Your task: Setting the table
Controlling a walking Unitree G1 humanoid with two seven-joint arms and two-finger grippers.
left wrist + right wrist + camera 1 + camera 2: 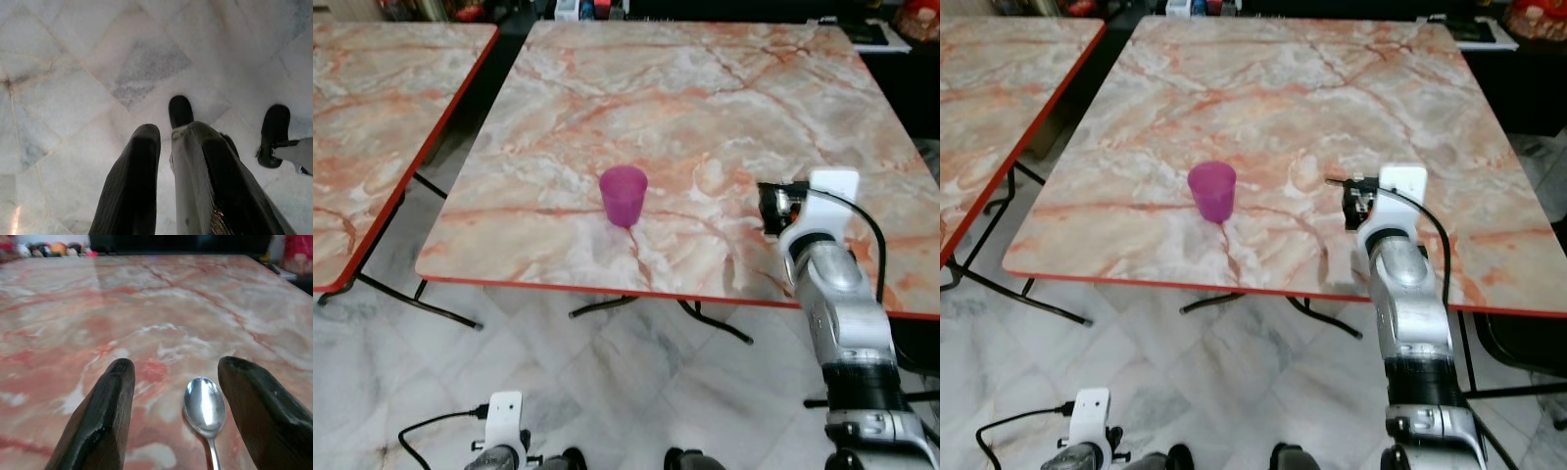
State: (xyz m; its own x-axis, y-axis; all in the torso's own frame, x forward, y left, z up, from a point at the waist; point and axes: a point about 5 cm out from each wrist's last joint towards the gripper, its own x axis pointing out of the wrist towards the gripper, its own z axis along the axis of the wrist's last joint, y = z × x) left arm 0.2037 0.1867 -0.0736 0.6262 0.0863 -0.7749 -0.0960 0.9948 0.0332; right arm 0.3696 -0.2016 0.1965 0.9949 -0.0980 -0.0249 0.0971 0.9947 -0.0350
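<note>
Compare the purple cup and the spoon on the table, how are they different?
The purple cup is translucent plastic and stands upright; the spoon is shiny metal and lies flat. The cup sits alone near the table's front edge, while the spoon lies between the open fingers of the right hand, not gripped. Both rest on the same marble-patterned table. The left hand hangs idle over the floor.
</note>
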